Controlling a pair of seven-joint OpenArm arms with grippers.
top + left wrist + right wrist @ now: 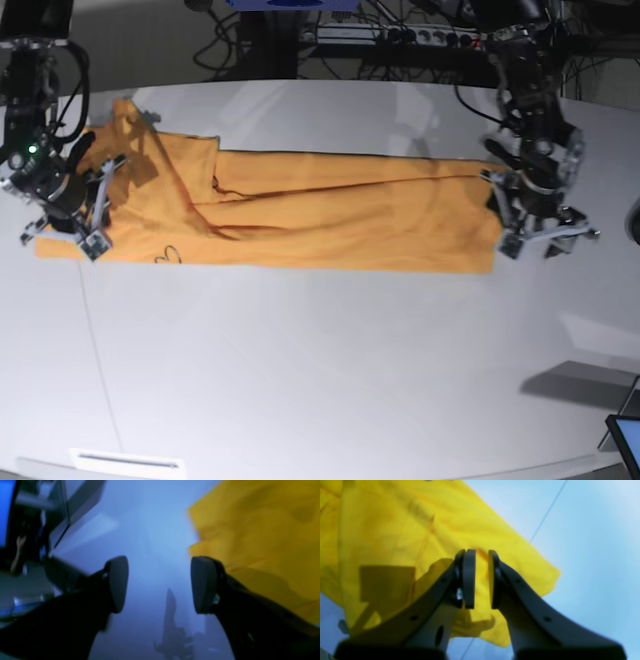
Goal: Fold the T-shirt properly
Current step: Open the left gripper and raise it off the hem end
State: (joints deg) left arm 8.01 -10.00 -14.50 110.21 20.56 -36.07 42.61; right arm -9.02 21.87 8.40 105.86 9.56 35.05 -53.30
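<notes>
While one T-shirt (330, 215) lies flat, both arms' jaws stand open, gripping nothing.

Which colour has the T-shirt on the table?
Plain orange-yellow, the T-shirt; the base view shows it best.

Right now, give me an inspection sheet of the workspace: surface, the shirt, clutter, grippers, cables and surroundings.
Surface: white table, bare in front of the cloth.
Job's things: T-shirt lies across the table as a long band, partly folded lengthwise, with creases; small dark mark near its front edge.
Clutter: nothing seen on the table.
Grippers: left gripper open, beside the shirt's edge, holding nothing. Right gripper over the cloth with a narrow gap between its jaws; it holds nothing.
Cables: dark cable tangle and power strip behind the table.
Surroundings: corner of a screen at lower right.
</notes>
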